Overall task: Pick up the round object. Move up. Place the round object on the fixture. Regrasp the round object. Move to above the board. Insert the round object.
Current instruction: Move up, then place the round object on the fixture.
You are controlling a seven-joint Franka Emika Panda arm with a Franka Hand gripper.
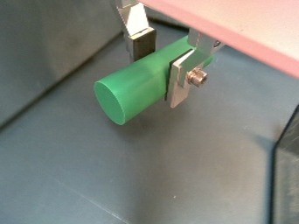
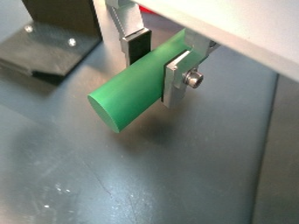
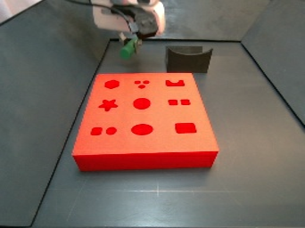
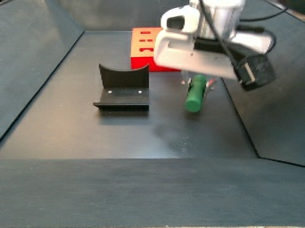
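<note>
— Where is the gripper [image 1: 163, 63]?

— Low over the dark floor [image 2: 70, 175], its fingers [image 2: 177, 80] clamped on the green peg [image 2: 135, 87], which lies level between them.

— And the rest?

— In a side view the peg [image 4: 193, 96] sits beside the fixture [image 4: 120, 89], with the red board [image 3: 143, 120] further back

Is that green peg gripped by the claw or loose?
Gripped: the gripper fingers clamp the green peg in both wrist views, above the floor.

A dark grey matte surface [image 3: 256, 160] fills the scene, faintly scuffed, enclosed along its edges by low dark grey walls [image 4: 48, 53] under even light.
</note>
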